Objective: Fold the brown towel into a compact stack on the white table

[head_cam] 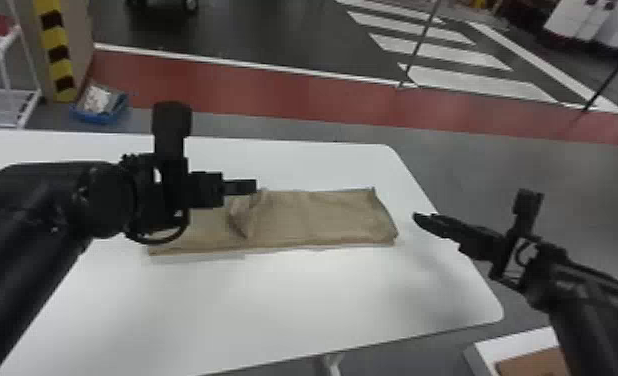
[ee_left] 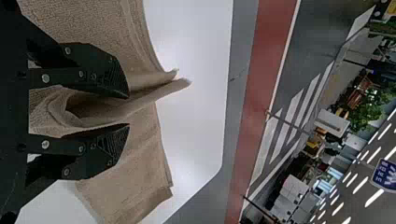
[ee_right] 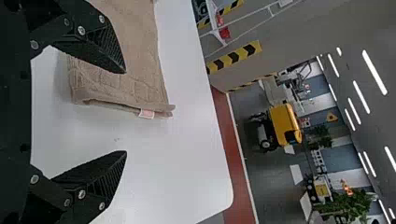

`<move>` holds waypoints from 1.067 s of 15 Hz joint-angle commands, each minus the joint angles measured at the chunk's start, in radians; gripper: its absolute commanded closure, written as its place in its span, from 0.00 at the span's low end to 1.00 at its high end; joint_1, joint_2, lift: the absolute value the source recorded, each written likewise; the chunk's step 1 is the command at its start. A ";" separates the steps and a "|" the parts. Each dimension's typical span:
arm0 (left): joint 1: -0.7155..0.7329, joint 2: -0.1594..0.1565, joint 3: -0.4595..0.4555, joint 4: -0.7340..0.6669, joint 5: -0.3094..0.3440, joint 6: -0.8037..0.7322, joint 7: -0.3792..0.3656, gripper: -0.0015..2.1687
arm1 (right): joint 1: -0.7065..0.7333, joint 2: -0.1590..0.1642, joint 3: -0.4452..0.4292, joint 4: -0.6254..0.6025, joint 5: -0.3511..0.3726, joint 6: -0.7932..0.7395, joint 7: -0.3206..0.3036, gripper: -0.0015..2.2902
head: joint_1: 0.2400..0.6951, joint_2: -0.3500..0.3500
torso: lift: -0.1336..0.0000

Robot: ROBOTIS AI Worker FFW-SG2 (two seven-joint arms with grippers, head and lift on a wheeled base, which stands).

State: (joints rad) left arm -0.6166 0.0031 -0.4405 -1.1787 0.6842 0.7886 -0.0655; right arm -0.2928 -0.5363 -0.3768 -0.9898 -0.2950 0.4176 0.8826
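My left gripper (head_cam: 243,187) is over the left part of the brown towel (head_cam: 323,217), which lies as a long folded strip on the white table (head_cam: 273,300). In the left wrist view, the left gripper (ee_left: 128,111) stands open around a raised fold of the towel (ee_left: 144,158), with a gap beside the cloth. Off the towel's right end, the right gripper (head_cam: 415,216) is above the table near its right edge. In the right wrist view that gripper (ee_right: 125,114) is widely open, the towel's tagged end (ee_right: 135,79) beside one finger.
Beyond the table's far edge a blue bin (head_cam: 100,105) rests on the floor near a striped post (head_cam: 55,50) and a white rack (head_cam: 5,75). A white and brown box (head_cam: 528,352) is below the table's near right corner.
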 commanded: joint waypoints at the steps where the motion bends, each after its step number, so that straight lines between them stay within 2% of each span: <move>1: 0.012 -0.006 0.009 -0.033 -0.005 0.061 -0.003 0.02 | 0.000 0.001 -0.005 -0.016 -0.004 0.042 -0.005 0.14 | 0.94 0.00 | 0.10; 3: 0.055 -0.006 0.055 -0.137 -0.005 0.146 -0.003 0.02 | 0.000 0.010 -0.004 -0.052 -0.006 0.097 -0.019 0.14 | 0.95 0.00 | 0.10; 5: 0.075 -0.002 0.072 -0.216 -0.008 0.174 0.012 0.02 | 0.000 0.052 -0.001 -0.124 -0.010 0.159 -0.050 0.14 | 0.96 0.00 | 0.10; 7: 0.098 0.101 0.174 -0.277 0.005 0.245 0.012 0.02 | -0.008 0.079 0.012 -0.224 -0.062 0.281 -0.126 0.14 | 0.94 0.00 | 0.10; 9: 0.117 0.198 0.232 -0.305 0.037 0.245 0.006 0.02 | -0.032 0.107 0.019 -0.309 -0.119 0.435 -0.180 0.16 | 0.94 0.00 | 0.10; 10: 0.123 0.245 0.252 -0.314 0.052 0.245 0.000 0.02 | -0.042 0.136 0.033 -0.372 -0.121 0.517 -0.220 0.17 | 0.94 0.00 | 0.10; 11: 0.133 0.278 0.269 -0.320 0.058 0.245 -0.011 0.02 | -0.042 0.171 0.045 -0.429 -0.121 0.582 -0.241 0.18 | 0.94 0.00 | 0.10; 12: 0.144 0.302 0.284 -0.323 0.060 0.242 -0.022 0.02 | -0.045 0.222 0.058 -0.484 -0.119 0.640 -0.272 0.18 | 0.94 0.10 | 0.10; 14: 0.167 0.314 0.325 -0.318 0.055 0.242 -0.053 0.02 | -0.049 0.300 0.111 -0.549 -0.105 0.665 -0.330 0.18 | 0.95 0.21 | 0.10; 16: 0.190 0.314 0.325 -0.315 0.047 0.238 -0.074 0.02 | -0.071 0.366 0.157 -0.552 -0.062 0.674 -0.350 0.18 | 0.96 0.31 | 0.10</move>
State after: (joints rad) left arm -0.4418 0.3159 -0.1190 -1.4964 0.7366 1.0297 -0.1354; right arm -0.3514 -0.2148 -0.2517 -1.5352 -0.3862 1.0862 0.5369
